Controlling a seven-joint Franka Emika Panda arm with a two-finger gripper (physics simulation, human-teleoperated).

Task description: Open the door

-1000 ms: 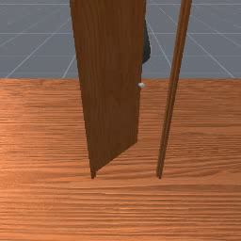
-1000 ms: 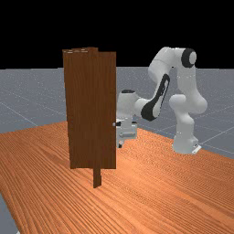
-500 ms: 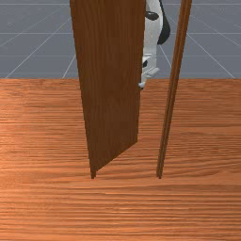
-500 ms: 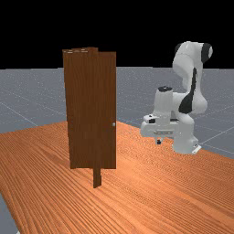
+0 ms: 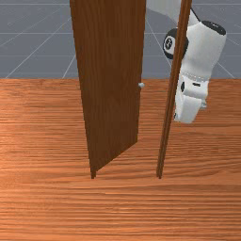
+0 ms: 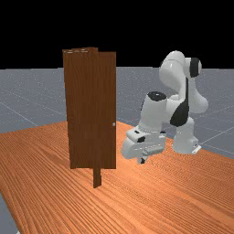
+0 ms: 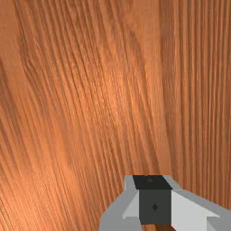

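Note:
Beyond the slim post in the front view, my gripper [image 5: 204,105] hangs tilted over the table on the right, well apart from the knob [image 5: 141,85]. The brown door [image 5: 110,84] stands at a slant, its knob edge set back toward the arm, with a wide gap to that post. In the far view the gripper [image 6: 142,160] is right of the door [image 6: 91,109] and lower than its knob [image 6: 114,124]. The wrist view has the gripper [image 7: 153,198] with its fingertips together, shut on nothing, above bare wood.
The slim upright post [image 5: 170,103] of the frame stands close beside my hand in the front view. At the door's bottom, the frame's foot [image 6: 97,178] reaches down to the table [image 6: 151,201].
From beside the door's knob edge, my hand drew back toward the far view's right, then came lower and forward, tilting. In the front view it moved right past the post. The door stayed still.

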